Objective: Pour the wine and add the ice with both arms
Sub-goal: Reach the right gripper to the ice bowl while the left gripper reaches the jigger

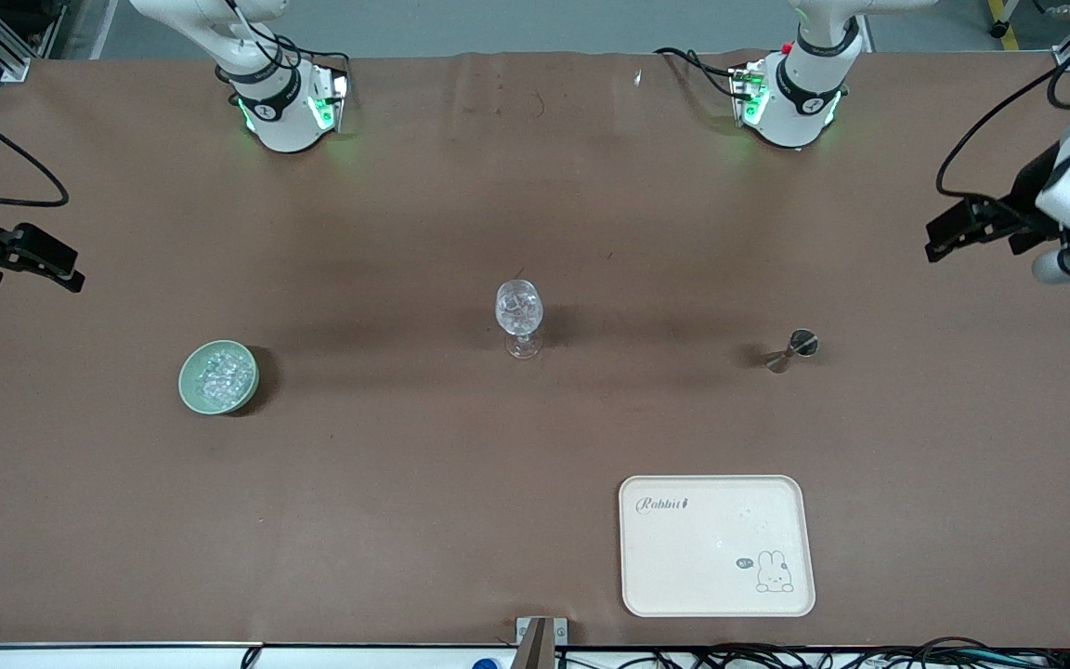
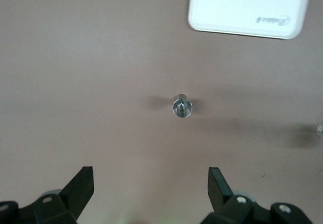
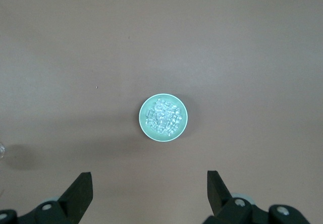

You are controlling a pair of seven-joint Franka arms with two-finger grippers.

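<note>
Right wrist view: green bowl (image 3: 163, 118) full of ice (image 3: 162, 117) lies ahead of the right gripper (image 3: 149, 193), fingers spread empty. Left gripper (image 2: 151, 188), likewise wide, faces a steel jigger (image 2: 181, 106).

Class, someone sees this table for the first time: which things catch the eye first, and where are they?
A wine glass holding ice stands mid-table. A pale green bowl of ice sits toward the right arm's end, a white rabbit tray nearest the front camera. The left claw and right claw hang open at the table's ends.
</note>
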